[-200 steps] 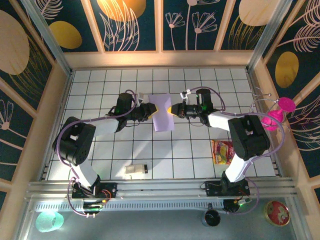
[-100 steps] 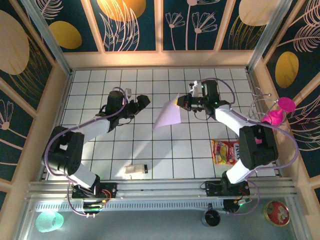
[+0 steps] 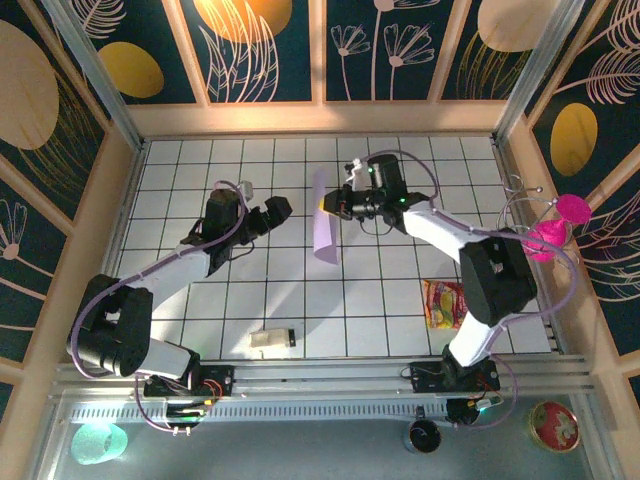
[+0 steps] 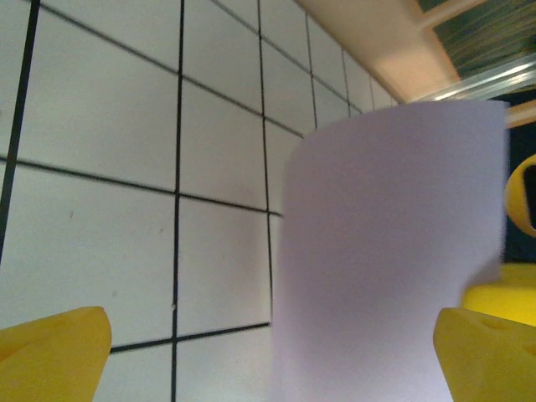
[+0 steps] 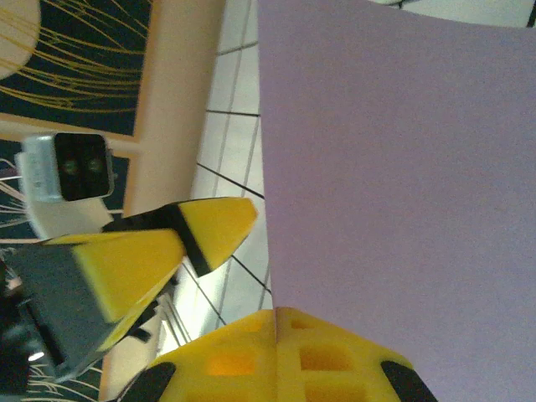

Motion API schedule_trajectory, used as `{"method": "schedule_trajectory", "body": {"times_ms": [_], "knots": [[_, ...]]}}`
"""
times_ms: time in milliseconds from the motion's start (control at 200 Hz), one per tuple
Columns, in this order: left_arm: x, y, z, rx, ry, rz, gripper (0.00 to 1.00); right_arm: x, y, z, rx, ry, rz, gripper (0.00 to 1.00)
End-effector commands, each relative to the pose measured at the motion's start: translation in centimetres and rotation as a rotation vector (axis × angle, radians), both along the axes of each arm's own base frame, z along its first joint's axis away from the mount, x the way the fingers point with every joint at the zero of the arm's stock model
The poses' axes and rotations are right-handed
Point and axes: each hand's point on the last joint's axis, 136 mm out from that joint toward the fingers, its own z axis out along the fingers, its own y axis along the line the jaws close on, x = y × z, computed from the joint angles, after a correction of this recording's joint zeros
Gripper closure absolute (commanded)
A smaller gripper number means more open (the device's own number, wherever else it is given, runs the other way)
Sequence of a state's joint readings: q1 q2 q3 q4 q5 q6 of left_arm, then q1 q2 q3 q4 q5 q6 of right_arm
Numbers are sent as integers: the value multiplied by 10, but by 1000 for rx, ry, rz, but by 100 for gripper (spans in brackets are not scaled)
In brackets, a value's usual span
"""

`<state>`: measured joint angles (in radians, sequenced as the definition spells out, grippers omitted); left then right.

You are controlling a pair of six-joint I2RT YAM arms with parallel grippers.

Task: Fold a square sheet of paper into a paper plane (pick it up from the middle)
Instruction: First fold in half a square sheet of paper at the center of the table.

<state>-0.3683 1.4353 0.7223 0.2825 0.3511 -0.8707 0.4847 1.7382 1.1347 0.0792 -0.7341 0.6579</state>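
One square sheet of paper is held off the tabletop at the centre of the top view. It is seen as a narrow strip, pinched near its upper part between the closed fingers of the right tool. The left tool, just to its left, has its two fingers spread wide and grips nothing. One snack packet lies at lower right, and one small white block at lower centre.
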Motion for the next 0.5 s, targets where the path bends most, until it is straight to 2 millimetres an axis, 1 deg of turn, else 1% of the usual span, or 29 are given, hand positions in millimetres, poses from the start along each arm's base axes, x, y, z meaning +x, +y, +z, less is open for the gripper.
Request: {"method": "schedule_trajectory", "body": {"times_ms": [0,135,160,245,375,496], "knots": [[-9,-9,-11,-37,44,-59,6,1,11,-18,76,45,5,100],[-17,-13,-40,8,149,-100,13,4,12,-51,74,103,0,100],[-17,-13,-43,20,158,-103,14,5,11,-59,65,114,-3,100],[-19,-16,-54,64,189,-116,15,9,5,-75,55,136,-18,100],[-19,-23,-66,109,226,-118,20,15,-2,-88,35,145,-27,100],[-14,-32,-75,112,260,-103,26,22,-7,-102,-18,145,-28,100]]}}
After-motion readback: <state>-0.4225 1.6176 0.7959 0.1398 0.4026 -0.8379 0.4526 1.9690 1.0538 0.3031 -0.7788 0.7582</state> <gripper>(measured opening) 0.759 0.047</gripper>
